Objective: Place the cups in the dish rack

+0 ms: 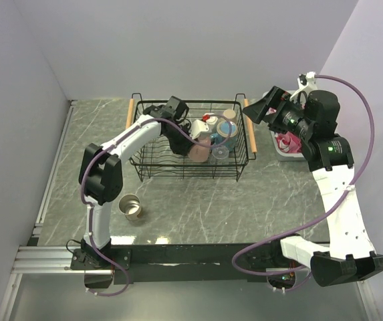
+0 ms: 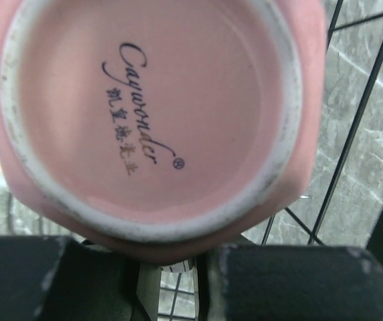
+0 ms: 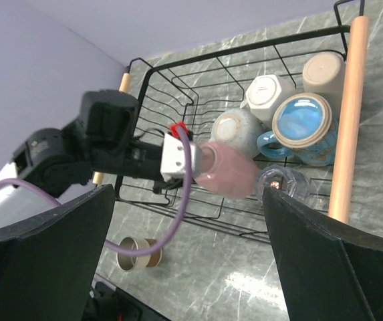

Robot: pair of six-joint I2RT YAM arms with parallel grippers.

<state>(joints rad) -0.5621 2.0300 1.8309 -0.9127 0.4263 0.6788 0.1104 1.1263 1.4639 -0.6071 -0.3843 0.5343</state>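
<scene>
The pink mug [image 2: 151, 114] was seen as matt ceramic, the rack [image 1: 178, 170] as black wire with wooden handles [image 3: 348, 114], the tabletop [image 1: 244, 207] as glossy marbled stone.

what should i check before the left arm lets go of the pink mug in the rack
1. Grip: left gripper shut on the pink mug: ok.
2. Place: pink mug inside the walls of the dish rack: ok.
3. Support: mug resting on the rack floor rather than hanging: cannot tell.
4. Gap between the mug and the clear glass beside it: cannot tell, they look very close.
5. Other arm: right gripper open and off to the rack's right side: ok.
6. All cups loaded: not ok, the steel cup stands on the table in front of the rack.
</scene>
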